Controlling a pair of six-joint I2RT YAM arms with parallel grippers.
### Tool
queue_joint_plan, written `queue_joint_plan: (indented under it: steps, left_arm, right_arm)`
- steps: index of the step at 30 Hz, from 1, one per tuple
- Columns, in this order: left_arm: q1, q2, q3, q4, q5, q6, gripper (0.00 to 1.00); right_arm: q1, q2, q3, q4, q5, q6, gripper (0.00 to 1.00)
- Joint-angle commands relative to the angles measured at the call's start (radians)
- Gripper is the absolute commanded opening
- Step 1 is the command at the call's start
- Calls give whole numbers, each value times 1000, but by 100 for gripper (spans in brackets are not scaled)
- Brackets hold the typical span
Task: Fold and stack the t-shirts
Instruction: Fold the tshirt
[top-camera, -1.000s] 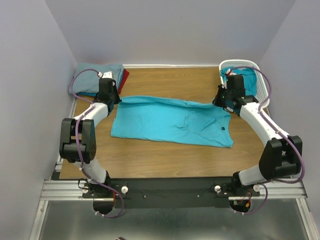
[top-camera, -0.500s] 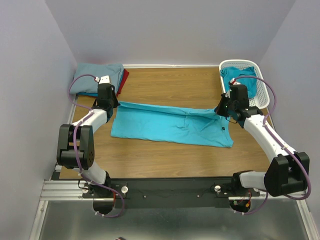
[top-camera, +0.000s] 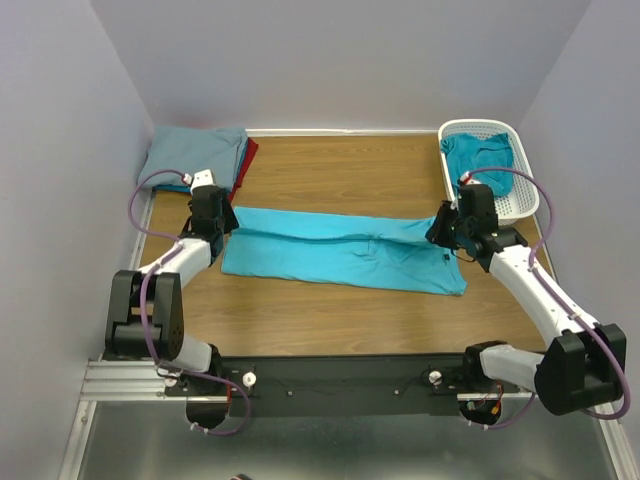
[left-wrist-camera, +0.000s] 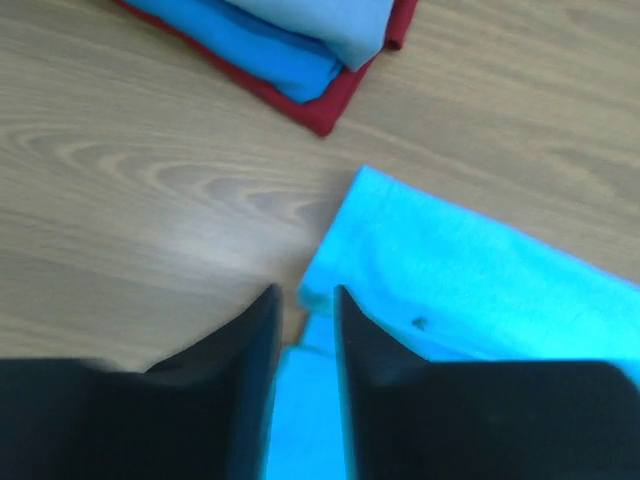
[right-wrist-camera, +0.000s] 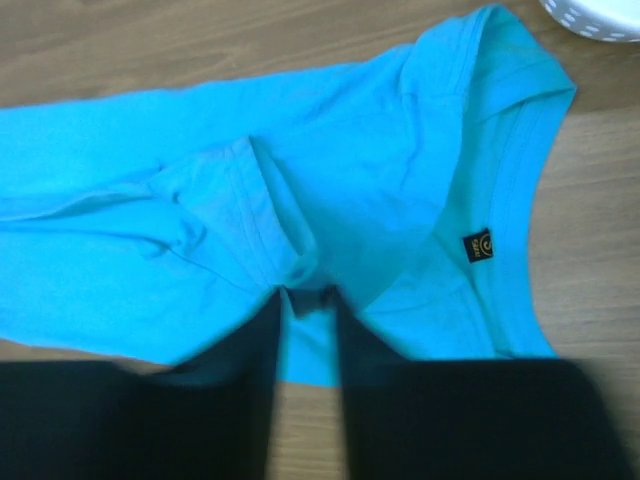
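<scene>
The bright turquoise cloth t-shirt (top-camera: 340, 250) lies as a long folded band across the middle of the brown wooden table (top-camera: 340, 165). Over its left corner the left gripper (left-wrist-camera: 305, 292) has its 2 jaws slightly parted, holding nothing. The right gripper (right-wrist-camera: 305, 300) sits at a fold near the collar, and I cannot tell whether it pinches. A stack of folded grey-blue, blue and red t-shirts (top-camera: 195, 155) sits upper left.

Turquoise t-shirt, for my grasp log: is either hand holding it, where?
Cannot tell: left hand and right hand are slightly parted over the turquoise t-shirt, at its ends.
</scene>
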Motion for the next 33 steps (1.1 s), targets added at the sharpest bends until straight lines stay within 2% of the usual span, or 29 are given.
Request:
queue_joint_plan:
  steps: [1,2,5,7,12,15,19,25,33]
  left_arm:
    - [8,-106,-80,51,-97,-23,64]
    - [8,-124,-92,61,-106,-23,67]
    - [8,-206,-131,105,-118,-18,69]
    - [8,-235,-145,133,-111,-20,69]
    - [8,-305,-184,263,-10,-11,69]
    - [8,-303,-210,381,62,20,69]
    - [8,-289,-244,452,121,35,69]
    - [8,-319,-292,521,170,42,69]
    - [8,-333,-303,533,179,48,69]
  right_arm:
    - [35,-42,-29,-66,72,31,50]
    - [49,-45,-29,-69,83,34,66]
    - [73,-54,-13,-78,135,46,75]
    - [81,-46,17,-75,150,48,77]
    - [92,65,79,-11,107,27,77]
    - [99,151,88,66,35,16,76]
    - [106,271,118,127,-43,-4,73]
    - [109,455,177,183,-49,-26,72]
    - [109,569,194,239,-25,-58,72]
